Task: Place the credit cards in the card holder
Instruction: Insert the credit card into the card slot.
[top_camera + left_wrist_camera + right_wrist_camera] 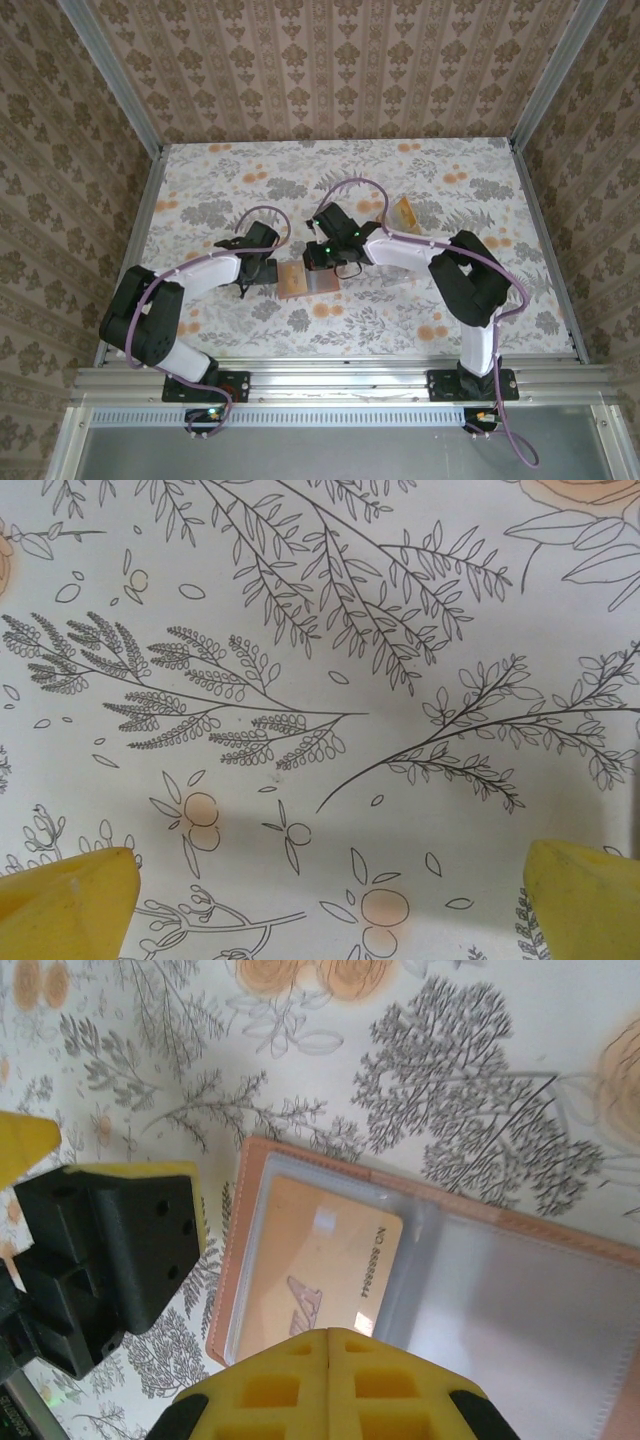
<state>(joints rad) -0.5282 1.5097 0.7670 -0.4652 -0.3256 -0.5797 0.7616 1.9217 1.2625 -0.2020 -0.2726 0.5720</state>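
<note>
Where the card holder (305,281) lies: opened flat on the table (480,300), between the two grippers, its long axis running left to right.
Filled pocket: one card (320,1270) sits behind the left clear sleeve.
Right gripper (330,1345): fingers pressed together, nothing visible between them, tips over that card's near edge.
Left gripper (320,905): spread wide, empty, just left of the holder.
Loose cards (403,212): farther back and rightward, so the right gripper is probably nearer; its forearm (400,248) crosses just in front.
</note>
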